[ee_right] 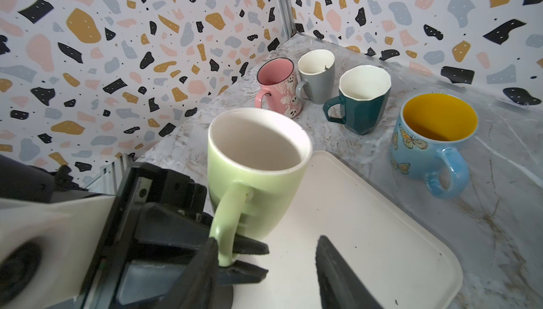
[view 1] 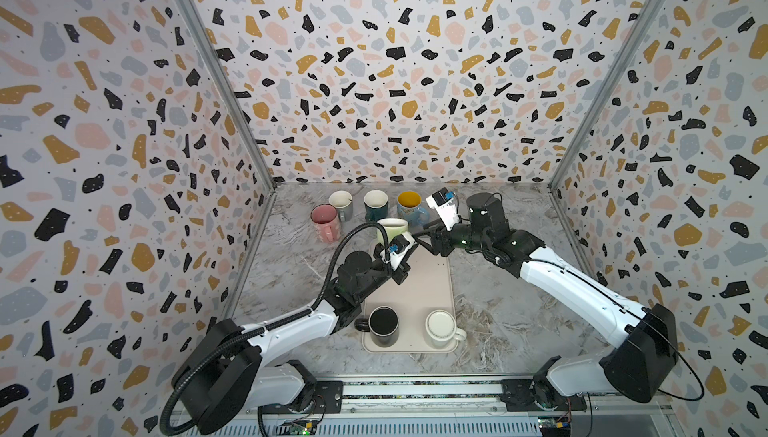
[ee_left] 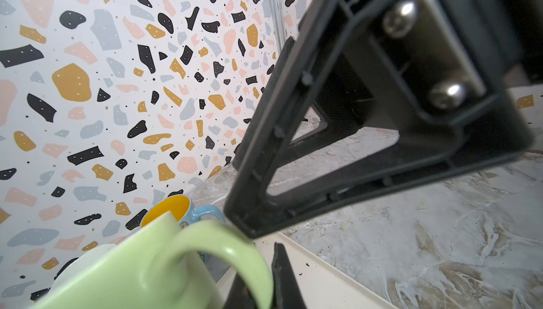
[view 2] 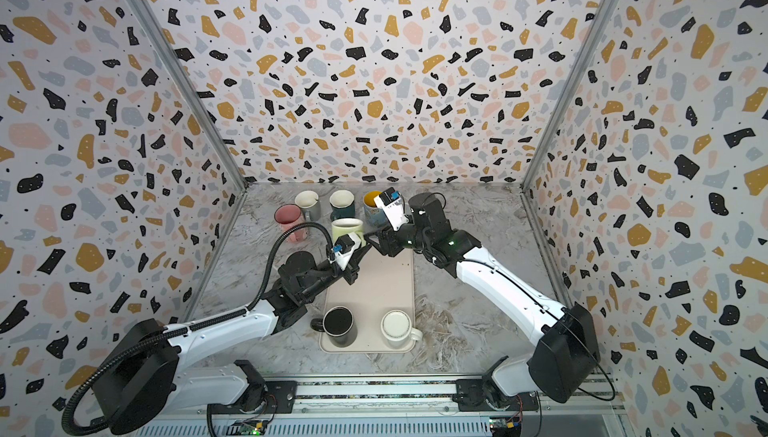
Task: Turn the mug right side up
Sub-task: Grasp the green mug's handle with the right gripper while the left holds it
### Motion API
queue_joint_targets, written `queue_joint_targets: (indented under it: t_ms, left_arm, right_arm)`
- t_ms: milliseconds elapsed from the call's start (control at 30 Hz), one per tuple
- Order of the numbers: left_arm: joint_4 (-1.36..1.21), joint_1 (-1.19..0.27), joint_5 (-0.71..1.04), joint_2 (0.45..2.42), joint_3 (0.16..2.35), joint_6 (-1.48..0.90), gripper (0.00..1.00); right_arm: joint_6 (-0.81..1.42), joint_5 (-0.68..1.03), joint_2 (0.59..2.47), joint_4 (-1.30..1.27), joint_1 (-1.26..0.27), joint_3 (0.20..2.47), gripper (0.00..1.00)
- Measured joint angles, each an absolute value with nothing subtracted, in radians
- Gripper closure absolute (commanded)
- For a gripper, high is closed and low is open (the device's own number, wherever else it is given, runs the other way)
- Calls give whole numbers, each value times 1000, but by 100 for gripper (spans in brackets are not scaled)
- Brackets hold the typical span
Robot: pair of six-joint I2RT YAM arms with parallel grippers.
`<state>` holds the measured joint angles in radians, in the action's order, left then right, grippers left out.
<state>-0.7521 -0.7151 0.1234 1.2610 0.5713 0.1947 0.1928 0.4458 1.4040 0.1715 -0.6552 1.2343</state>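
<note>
The pale green mug point(view 1: 392, 227) point(view 2: 347, 227) point(ee_right: 255, 157) is held right side up, mouth up, in the air above the far end of the cream tray point(view 1: 432, 289). Its handle faces the arms. My left gripper point(view 1: 409, 243) point(ee_left: 261, 287) point(ee_right: 235, 259) is shut on the lower part of that handle point(ee_left: 223, 243). My right gripper point(view 1: 419, 236) point(view 2: 372, 239) point(ee_right: 269, 263) is open just beside the mug. One of its fingers lies against the handle and the left fingers, the other stands apart over bare tray. Nothing is between its jaws.
At the back stand a pink mug point(view 1: 324, 221), a grey mug point(view 1: 341, 204), a teal mug point(view 1: 376, 204) and a blue butterfly mug point(view 1: 411, 206), all mouth up. A black mug point(view 1: 383, 325) and a white mug point(view 1: 441, 327) sit on the tray's near end.
</note>
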Motion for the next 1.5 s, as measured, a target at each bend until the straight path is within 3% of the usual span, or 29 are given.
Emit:
queue_joint_targets:
  t_ms: [267,600,1500]
  left_arm:
    - [-754,-723,94,1269,588,218,100]
    - [-758,-735,78,1294,590,221,100]
    - [-798,-743,15,1293,590,198,100]
  right_arm:
    - [217,492,1404,147,-666,1234,48]
    - [287,514,1439,65,-692,1233,61]
    - [366,485,1496,14,-699,1232,70]
